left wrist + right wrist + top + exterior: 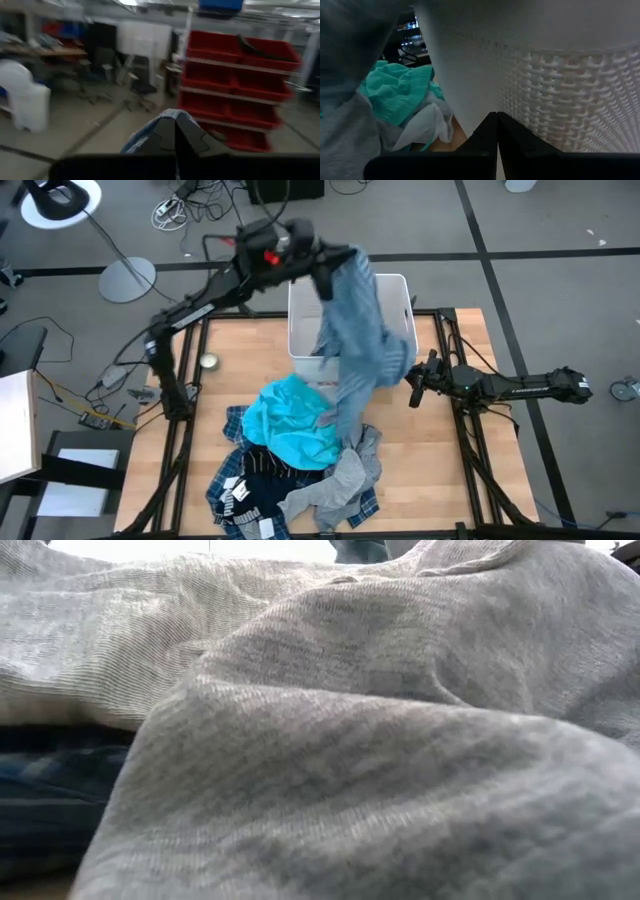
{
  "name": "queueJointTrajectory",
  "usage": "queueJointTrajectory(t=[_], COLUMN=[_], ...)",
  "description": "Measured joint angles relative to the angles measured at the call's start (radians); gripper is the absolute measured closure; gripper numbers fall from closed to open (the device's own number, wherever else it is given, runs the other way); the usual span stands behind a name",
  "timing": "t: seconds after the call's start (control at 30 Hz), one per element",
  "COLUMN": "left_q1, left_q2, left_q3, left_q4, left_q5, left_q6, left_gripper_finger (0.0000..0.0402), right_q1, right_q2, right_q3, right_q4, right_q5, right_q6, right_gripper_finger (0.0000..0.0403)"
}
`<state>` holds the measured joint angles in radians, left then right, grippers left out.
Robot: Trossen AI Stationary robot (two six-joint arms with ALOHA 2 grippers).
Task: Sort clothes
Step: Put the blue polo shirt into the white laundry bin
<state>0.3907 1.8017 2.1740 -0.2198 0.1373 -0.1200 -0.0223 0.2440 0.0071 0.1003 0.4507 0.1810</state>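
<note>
My left gripper [330,275] is high over the white bin [400,290], shut on the blue-grey striped garment [360,350], which hangs down past the bin to the pile. The pile lies on the table's near half: a bright turquoise garment [290,420], a plain grey one [345,480], a dark navy one with white lettering [250,500] and a blue-white plaid shirt [225,475]. The grey garment [350,740] fills the low view. My right gripper [412,385] is shut and empty beside the bin's right wall [560,80]. My left gripper pinches a bunched fold of the striped garment's upper end [172,117] between its two shut fingers. The garment hangs slack below the gripper, across the bin's front, and its lower end [345,425] rests on the pile.
The white woven bin stands at the table's far middle. A small round tin [208,362] lies at the table's left. Bare wood shows at the table's right [440,450]. Red shelving [235,65] stands in the room beyond.
</note>
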Motion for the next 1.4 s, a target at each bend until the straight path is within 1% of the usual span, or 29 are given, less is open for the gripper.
queueJointTrajectory(t=[0.07, 0.13, 0.2, 0.33, 0.43, 0.5, 0.6, 0.73, 0.83, 0.93, 1.03, 1.23, 1.4], left_q1=[0.018, 0.040, 0.060, 0.079, 0.078, 0.069, 0.055, 0.045, 0.046, 0.048, 0.048, 0.048, 0.042], left_q2=[0.071, 0.129, 0.145, 0.146, 0.143, 0.145, 0.144, 0.144, 0.144, 0.144, 0.140, 0.138, 0.118], left_q3=[0.104, 0.182, 0.158, 0.089, 0.018, -0.027, -0.106, -0.175, -0.198, -0.200, -0.184, -0.112, -0.061], left_q4=[-0.068, -0.178, -0.247, -0.468, -0.552, -0.570, -0.510, -0.508, -0.533, -0.582, -0.653, -0.755, -0.812], left_q5=[-0.051, -0.080, -0.084, -0.082, -0.069, -0.028, 0.044, 0.059, 0.059, 0.059, 0.059, 0.059, 0.075], left_q6=[0.054, 0.100, 0.110, 0.088, 0.086, 0.072, 0.063, 0.035, 0.034, 0.050, 0.075, 0.158, 0.169], left_gripper_finger=[0.0401, 0.0401, 0.0401, 0.0401, 0.0401, 0.0398, 0.0387, 0.0356, 0.0326, 0.0299, 0.0282, 0.0277, 0.0277], right_q1=[0.000, 0.000, 0.000, 0.000, 0.000, 0.000, 0.000, 0.000, 0.000, 0.000, 0.000, 0.000, 0.000], right_q2=[0.000, 0.000, 0.000, 0.000, 0.000, 0.000, 0.000, 0.000, 0.000, 0.000, 0.000, 0.000, 0.000], right_q3=[0.000, 0.000, 0.000, 0.000, 0.000, 0.000, 0.000, 0.000, 0.000, 0.000, 0.000, 0.000, 0.000], right_q4=[0.001, 0.003, 0.003, 0.007, 0.009, 0.010, 0.012, 0.012, 0.012, 0.011, 0.011, 0.011, 0.012], right_q5=[0.000, 0.000, 0.000, 0.000, 0.000, -0.001, -0.001, -0.001, -0.001, -0.001, -0.001, -0.001, -0.001], right_q6=[0.000, 0.000, 0.000, 0.000, 0.000, 0.000, 0.000, 0.000, 0.000, 0.000, 0.000, 0.000, 0.000], right_gripper_finger=[0.0389, 0.0389, 0.0389, 0.0389, 0.0389, 0.0389, 0.0389, 0.0389, 0.0389, 0.0389, 0.0389, 0.0389, 0.0389])
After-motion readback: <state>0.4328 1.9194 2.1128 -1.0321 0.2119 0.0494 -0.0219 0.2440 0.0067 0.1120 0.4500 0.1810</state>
